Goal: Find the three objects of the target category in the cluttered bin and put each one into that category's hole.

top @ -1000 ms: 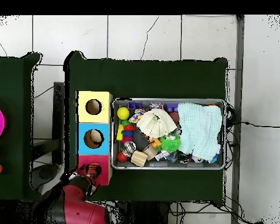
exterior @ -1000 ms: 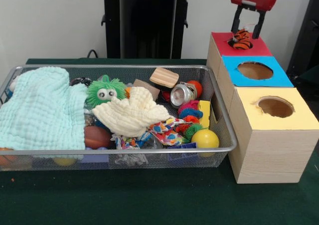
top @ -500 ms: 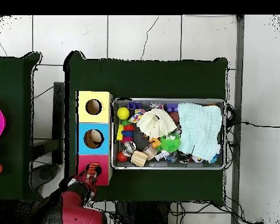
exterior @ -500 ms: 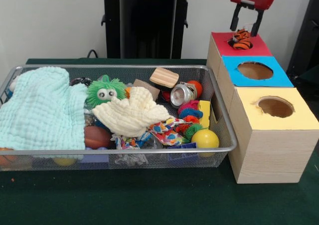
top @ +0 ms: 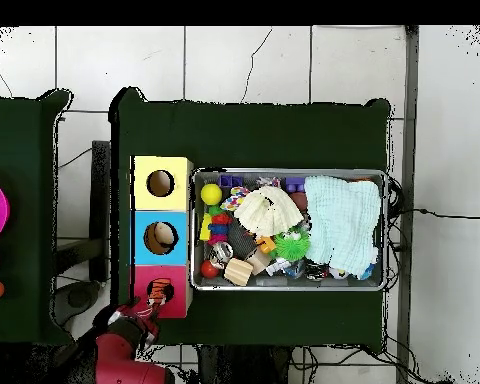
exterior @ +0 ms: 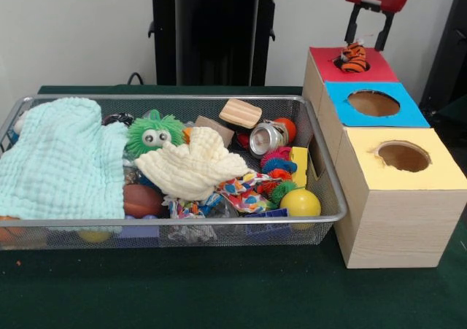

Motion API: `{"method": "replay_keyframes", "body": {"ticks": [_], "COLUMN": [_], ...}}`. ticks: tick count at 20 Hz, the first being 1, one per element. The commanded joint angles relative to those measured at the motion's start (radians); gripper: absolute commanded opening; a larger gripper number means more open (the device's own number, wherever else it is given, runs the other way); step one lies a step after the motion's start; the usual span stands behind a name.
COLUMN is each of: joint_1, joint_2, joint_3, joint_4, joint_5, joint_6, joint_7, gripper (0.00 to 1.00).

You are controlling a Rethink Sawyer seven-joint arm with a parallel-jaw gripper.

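- Now, starting at the left of the front view, the cluttered bin looks just as it did a second ago: the mint cloth, the green furry toy with googly eyes, the cream cloth and the yellow ball lie where they lay.
- No further plush animal shows in the bin; any that remain are probably hidden under the cloths, so the search would likely start there.
- Further right, the orange, black-striped plush tiger sits in the red-surround hole of the pale wooden box, poking above the rim rather than dropped through. A second ago it already sat there.
- It is small, soft and rounded; it may need a nudge to fall in, though it could be resting on something inside.
- Above it, the gripper has drawn back toward the robot; its fingers stand apart and hold nothing.
- So one object is released at the hole. The blue-surround hole and yellow-surround hole beside it play no part.
- Overhead, the gripper is just off the red end of the boxes, over the desk edge.
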Motion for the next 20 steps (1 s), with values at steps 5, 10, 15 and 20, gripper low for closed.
{"method": "replay_keyframes", "body": {"ticks": [5, 10, 15, 20], "joint_1": [0.009, 0.001, -0.013, -0.049], "joint_2": [0.047, 0.084, 0.106, 0.150], "joint_3": [0.047, 0.059, 0.074, 0.115], "joint_4": [0.005, -0.009, -0.033, -0.059], "joint_5": [0.042, 0.042, 0.046, 0.045], "joint_6": [-0.020, -0.053, -0.056, -0.098], "joint_7": [0.229, 0.230, 0.226, 0.226], "gripper": [1.00, 1.00, 1.00, 1.00]}}
